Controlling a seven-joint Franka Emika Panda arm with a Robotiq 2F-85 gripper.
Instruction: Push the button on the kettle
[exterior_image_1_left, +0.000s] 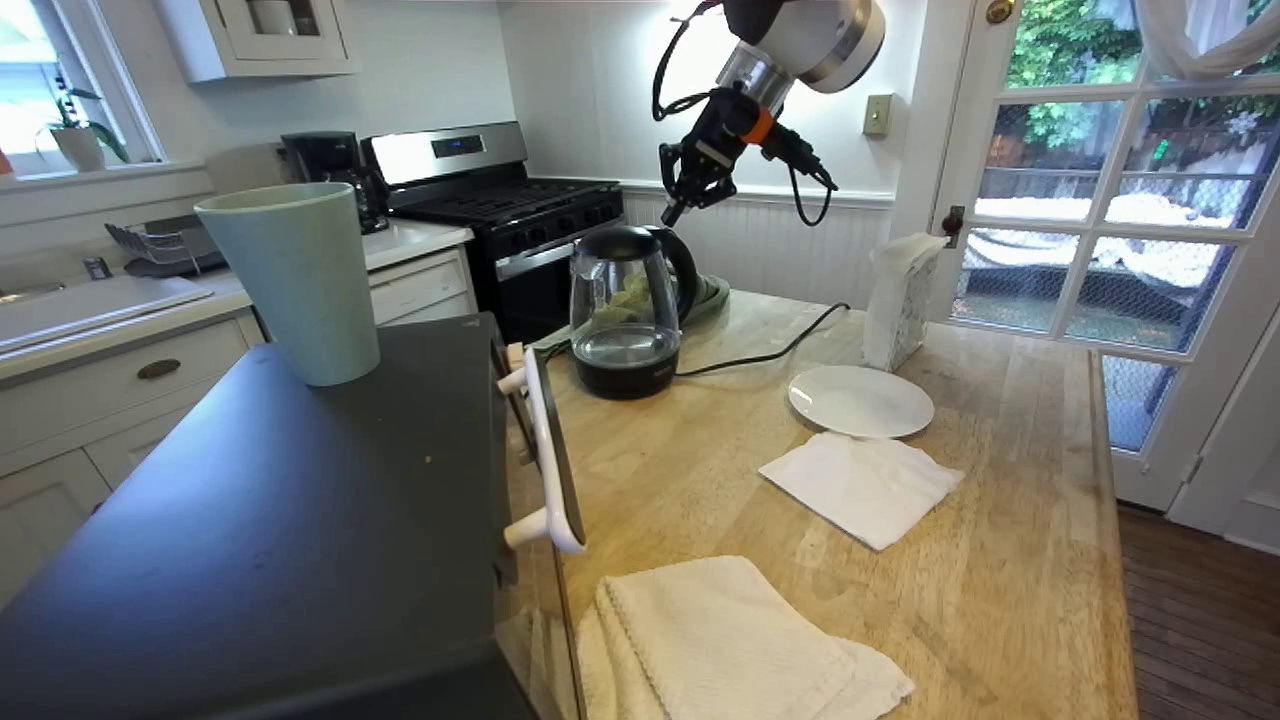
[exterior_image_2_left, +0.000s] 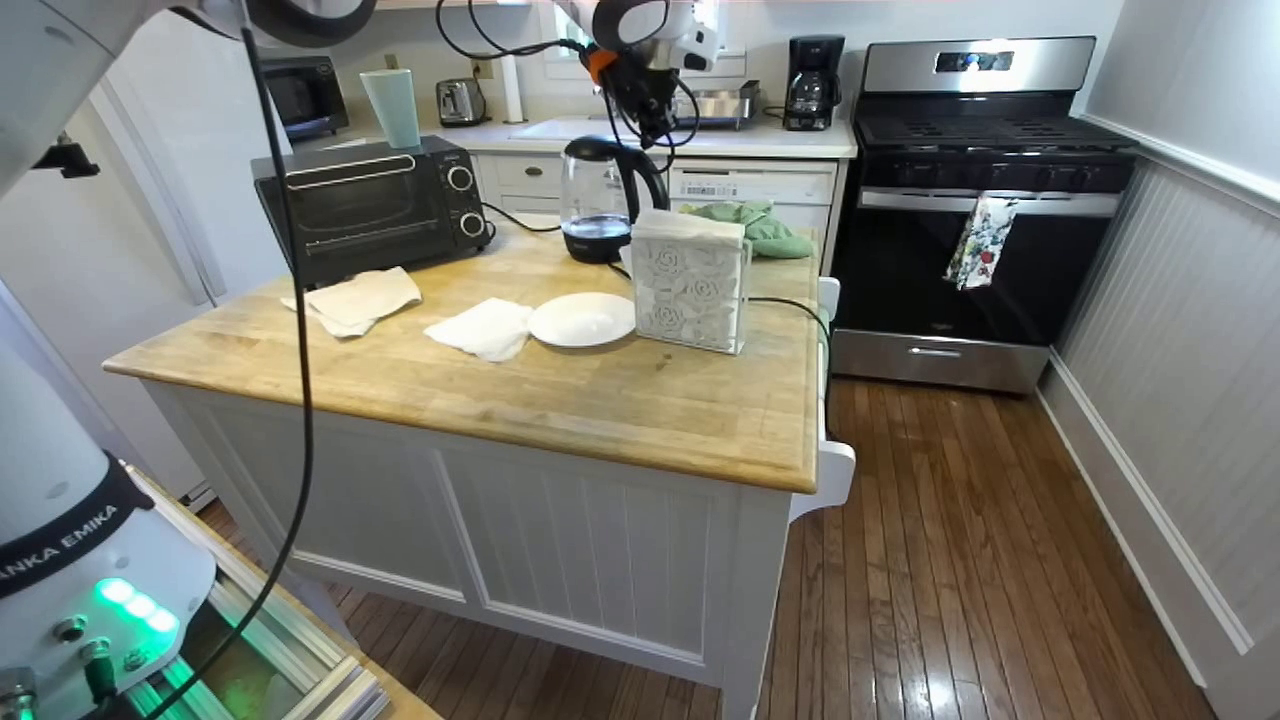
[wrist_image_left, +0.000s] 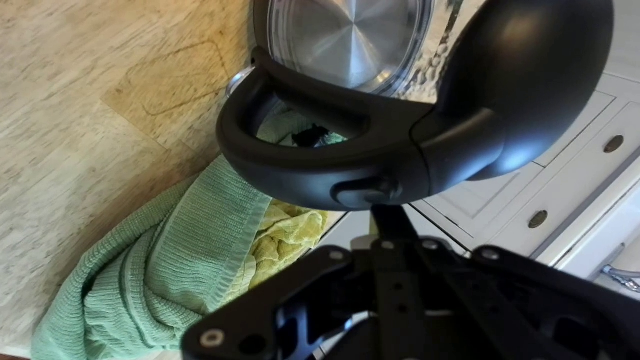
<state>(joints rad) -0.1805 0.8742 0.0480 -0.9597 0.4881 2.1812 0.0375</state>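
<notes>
The clear-glass kettle with a black lid and base stands on the wooden tabletop in both exterior views (exterior_image_1_left: 627, 345) (exterior_image_2_left: 597, 205). Some water shows inside. In the wrist view its black handle (wrist_image_left: 300, 167) and lid (wrist_image_left: 530, 75) fill the upper part. An oval button (wrist_image_left: 361, 193) sits on the handle's outer face near the lid. My gripper (wrist_image_left: 393, 217) is shut and empty, its fingertips at the handle's edge beside the button. I cannot tell whether they touch. In both exterior views my gripper (exterior_image_1_left: 672, 214) (exterior_image_2_left: 662, 142) is just above the handle.
A green cloth (wrist_image_left: 170, 280) with a yellow cloth (wrist_image_left: 285, 240) lies beside the kettle. A black cord (exterior_image_1_left: 770, 355) runs from its base. A napkin holder (exterior_image_2_left: 690, 290), a white plate (exterior_image_2_left: 583, 320) and a toaster oven (exterior_image_2_left: 370, 205) with a pale-green tumbler (exterior_image_2_left: 393, 108) are nearby.
</notes>
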